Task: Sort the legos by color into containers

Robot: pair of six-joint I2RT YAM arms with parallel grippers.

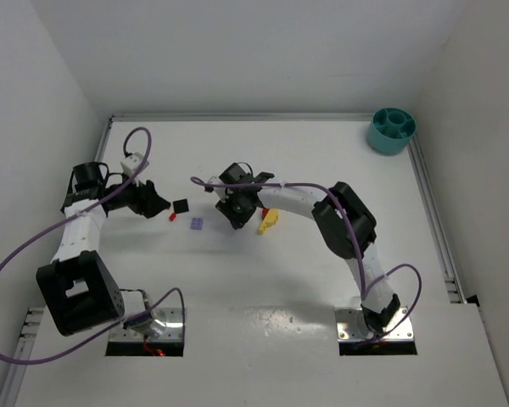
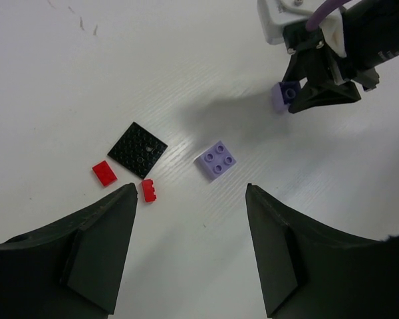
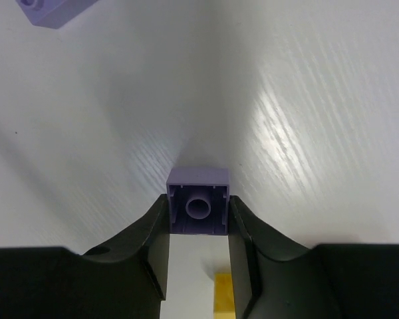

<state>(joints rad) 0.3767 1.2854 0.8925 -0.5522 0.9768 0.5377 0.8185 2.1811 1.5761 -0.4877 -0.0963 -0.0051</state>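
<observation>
A robotics lab cell: bare white walls [image 1: 254,51] box in a white table [image 1: 263,280].

Teal bowl [image 1: 391,130], white table [image 1: 322,161], black plate [image 2: 138,149], red bricks [image 2: 104,173], yellow brick [image 1: 269,221], lilac loose brick [image 2: 217,160], lilac held brick [image 3: 198,203]

On the table [image 1: 305,170], all placed from the four-stud brick [image 2: 217,160]. Just left of it and slightly behind: the flat plate [image 2: 138,149]. Left of it, along the plate's near side: a small brick [image 2: 104,173] and a second small brick [image 2: 148,191], apart from each other. Further left: the left gripper [image 1: 159,206], spread wide. To its right: the right gripper [image 3: 198,222], clamped on a single-tube brick [image 3: 198,183]. Further right: a small heap of bricks [image 1: 269,222]. Far right and behind, by the table's back corner: the bowl [image 1: 391,130], well apart.
</observation>
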